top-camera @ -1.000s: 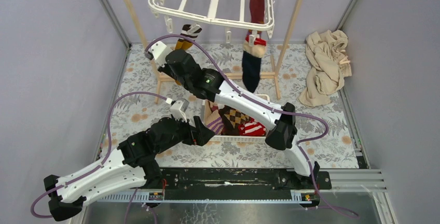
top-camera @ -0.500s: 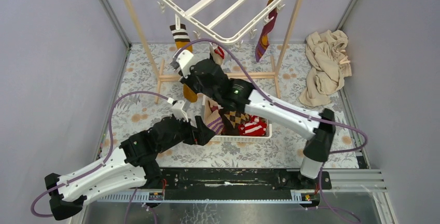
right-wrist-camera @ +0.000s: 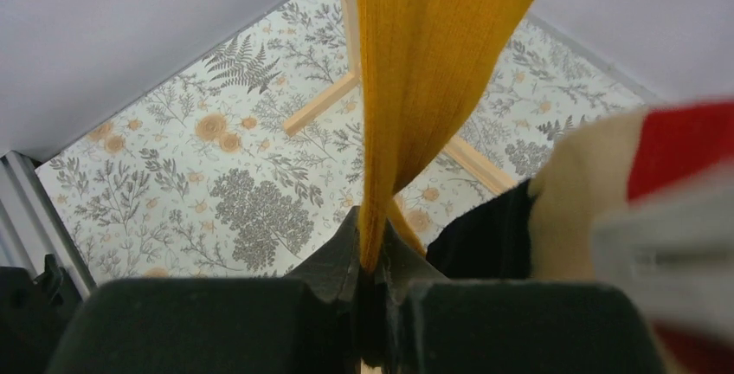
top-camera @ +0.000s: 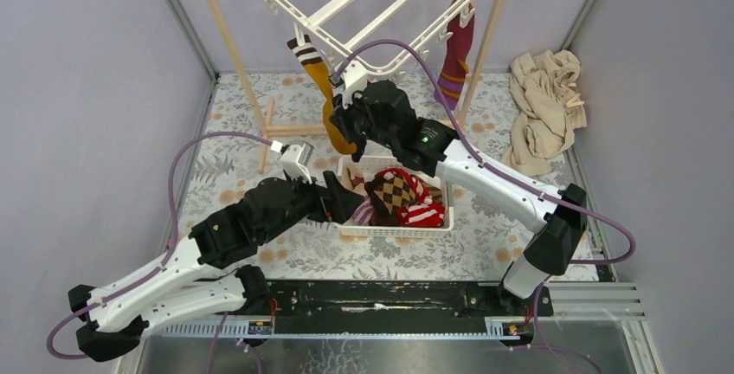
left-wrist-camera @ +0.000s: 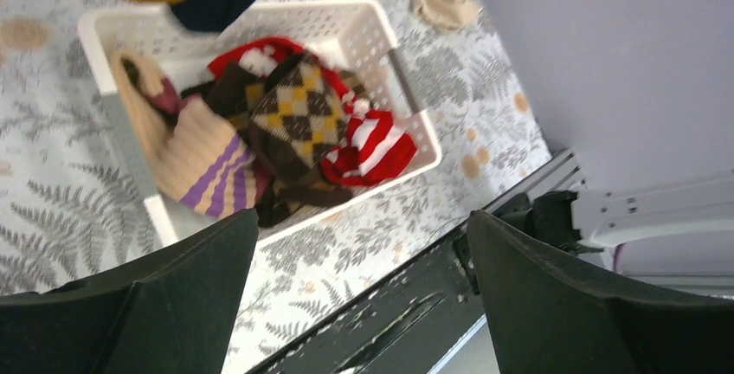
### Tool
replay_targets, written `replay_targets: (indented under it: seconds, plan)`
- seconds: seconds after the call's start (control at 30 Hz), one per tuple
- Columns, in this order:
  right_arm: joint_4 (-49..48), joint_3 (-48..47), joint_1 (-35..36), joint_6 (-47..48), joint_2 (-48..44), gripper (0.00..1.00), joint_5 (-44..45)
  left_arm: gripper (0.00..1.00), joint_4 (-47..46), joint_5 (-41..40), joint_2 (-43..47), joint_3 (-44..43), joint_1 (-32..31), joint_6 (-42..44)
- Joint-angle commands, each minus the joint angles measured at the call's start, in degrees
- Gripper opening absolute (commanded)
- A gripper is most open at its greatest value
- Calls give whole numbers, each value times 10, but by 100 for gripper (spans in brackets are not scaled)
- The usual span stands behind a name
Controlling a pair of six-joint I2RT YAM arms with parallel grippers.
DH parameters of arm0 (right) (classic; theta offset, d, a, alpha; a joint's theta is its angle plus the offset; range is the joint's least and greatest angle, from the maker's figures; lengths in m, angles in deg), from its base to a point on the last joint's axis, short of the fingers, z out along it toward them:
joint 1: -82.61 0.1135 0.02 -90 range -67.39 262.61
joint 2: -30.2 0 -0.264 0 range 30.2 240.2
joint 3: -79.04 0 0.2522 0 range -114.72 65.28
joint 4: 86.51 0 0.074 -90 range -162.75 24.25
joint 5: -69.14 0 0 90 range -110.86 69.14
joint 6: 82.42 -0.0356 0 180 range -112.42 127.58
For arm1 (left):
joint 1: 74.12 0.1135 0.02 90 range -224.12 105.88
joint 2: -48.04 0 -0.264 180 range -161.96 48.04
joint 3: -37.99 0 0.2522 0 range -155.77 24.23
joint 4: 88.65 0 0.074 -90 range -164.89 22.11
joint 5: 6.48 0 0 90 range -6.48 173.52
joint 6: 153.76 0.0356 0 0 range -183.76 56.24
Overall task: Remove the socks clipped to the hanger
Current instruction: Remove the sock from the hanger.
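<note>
The white hanger hangs at the top, turned askew. A mustard sock with a brown-striped cuff is clipped to its left edge and stretches taut down to my right gripper. In the right wrist view that gripper is shut on the mustard sock, and a navy sock with a tan and red cuff hangs beside it. A maroon sock is clipped at the hanger's right. My left gripper is open and holds nothing, by the left end of the basket.
A white perforated basket holds several socks: argyle, red-white striped, tan with purple stripes. Wooden poles flank the hanger. A beige cloth lies at the right. A black rail runs along the near edge.
My right arm has swung right with the mustard sock in its grip. The hanger turned and tilted with it. My left arm rose slightly.
</note>
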Motion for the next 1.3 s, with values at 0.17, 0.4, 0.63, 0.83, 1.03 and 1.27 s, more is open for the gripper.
replay_targets:
  seconds: [0.17,0.4,0.63,0.83,1.03,1.27]
  plan:
    - [-20,-2,-17,-36,-19,2,-46,98,-4,-25,-44,-126,-3,42]
    - [-22,-7,-23,-44,-9,1,-44,98,35,-80,-42,-193,0,67]
    - [-19,-15,-26,-48,-10,0,-43,98,68,-110,-84,-284,19,122]
    - [-12,-14,-28,-46,-17,0,-44,98,69,-83,-110,-339,57,161]
    - [-11,-1,-43,-56,-33,0,-62,98,83,-60,-137,-401,86,195]
    - [-22,37,-100,-92,-76,0,-172,98,99,-8,-176,-454,125,211]
